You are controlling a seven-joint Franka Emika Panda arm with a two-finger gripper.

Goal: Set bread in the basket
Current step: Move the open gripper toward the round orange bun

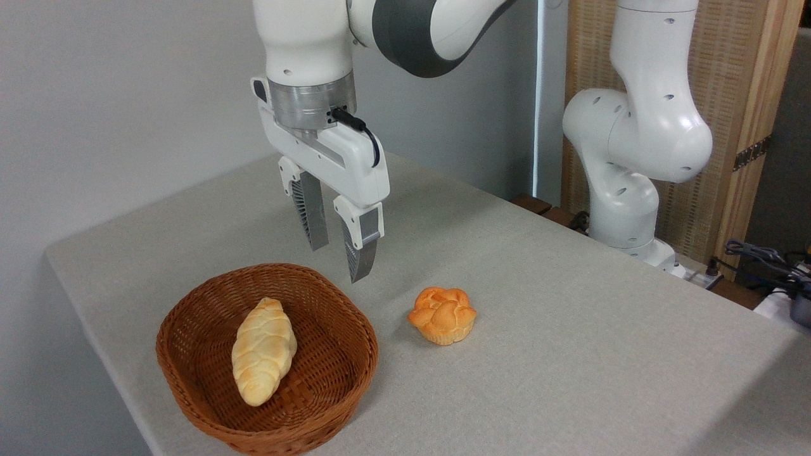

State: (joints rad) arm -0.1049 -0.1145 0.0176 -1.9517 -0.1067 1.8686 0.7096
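The wicker basket (355,373) on the counter (570,354) holds one braided loaf (263,350) (pale yellow, lying lengthwise). The flower-topped bun (442,315) sits upright on the counter just right of the basket, outside it. The end effector (338,244) hangs above the basket's far rim, fingers spread, holding nothing.

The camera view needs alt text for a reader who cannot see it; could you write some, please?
An open end effector hangs above a grey table, empty. Below it, a brown basket holds a pale braided loaf; an orange bun sits on the table to its right.
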